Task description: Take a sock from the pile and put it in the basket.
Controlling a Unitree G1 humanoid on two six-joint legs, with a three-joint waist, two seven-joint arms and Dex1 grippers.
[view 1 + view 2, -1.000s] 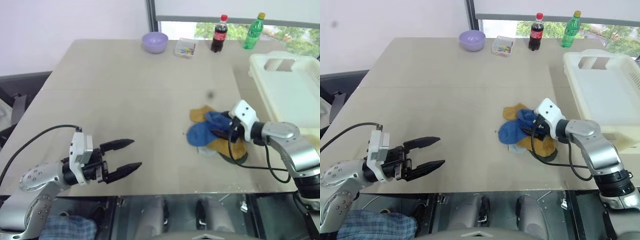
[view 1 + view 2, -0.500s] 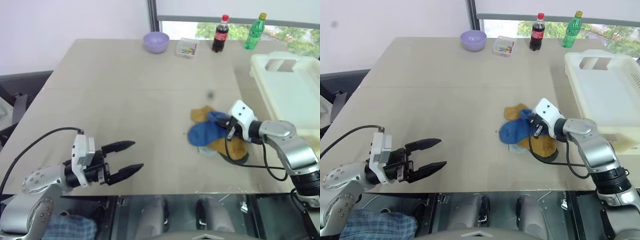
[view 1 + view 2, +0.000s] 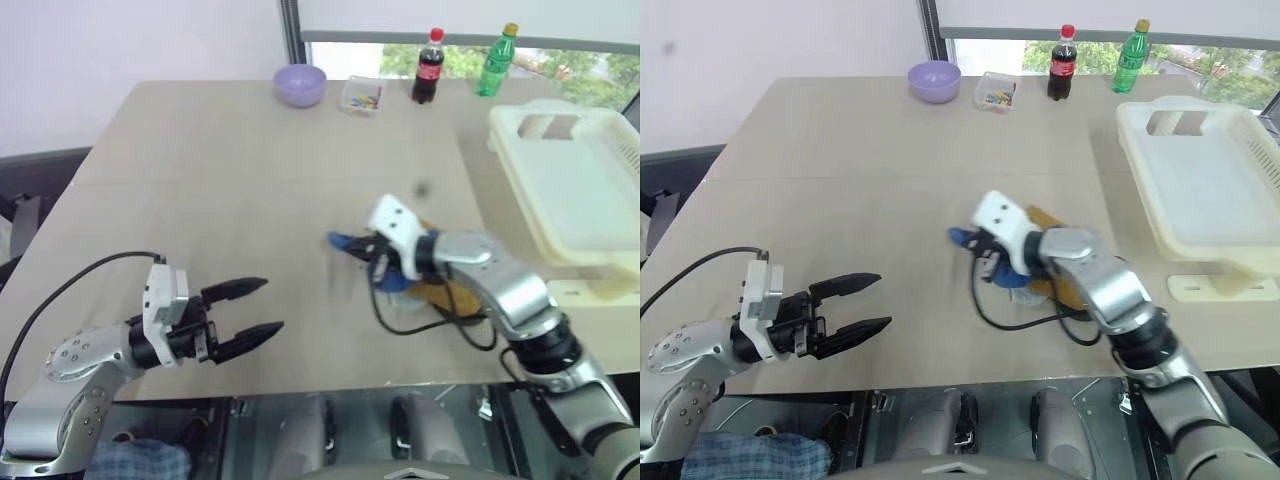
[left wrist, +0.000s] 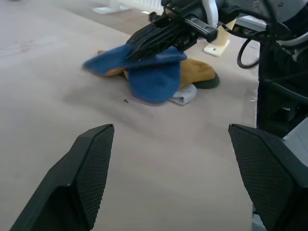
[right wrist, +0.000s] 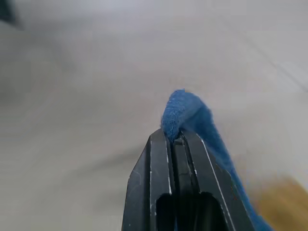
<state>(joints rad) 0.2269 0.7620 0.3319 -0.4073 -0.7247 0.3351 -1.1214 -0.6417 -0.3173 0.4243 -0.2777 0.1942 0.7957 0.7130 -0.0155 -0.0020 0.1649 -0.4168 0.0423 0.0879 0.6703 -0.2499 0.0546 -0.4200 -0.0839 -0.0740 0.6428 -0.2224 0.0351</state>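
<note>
1. Right wrist view gives me the clearest read: my right gripper [image 5: 177, 139] has its jaws pressed together on a fold of the blue sock [image 5: 192, 115].
2. That sock trails from the pile [image 3: 440, 292] near the middle of the table [image 3: 220, 170]; part of it seems to rest against the heap.
3. I judge the pick made but the carry not begun: the basket [image 3: 570, 190] sits well apart at the table's right edge, and I see nothing in it.
4. What is left, as I see it: lift the sock clear, bring it over the basket, let go.
5. My left gripper [image 3: 248, 312] hangs near the front edge, jaws spread wide, holding nothing.
6. Counts: one basket; one pile with blue, mustard, pale and dark pieces, at least four socks though I cannot separate them surely; two bottles, cola [image 3: 428, 67] and green [image 3: 495, 61]; one lilac bowl [image 3: 299, 84]; one clear box [image 3: 359, 95].
</note>
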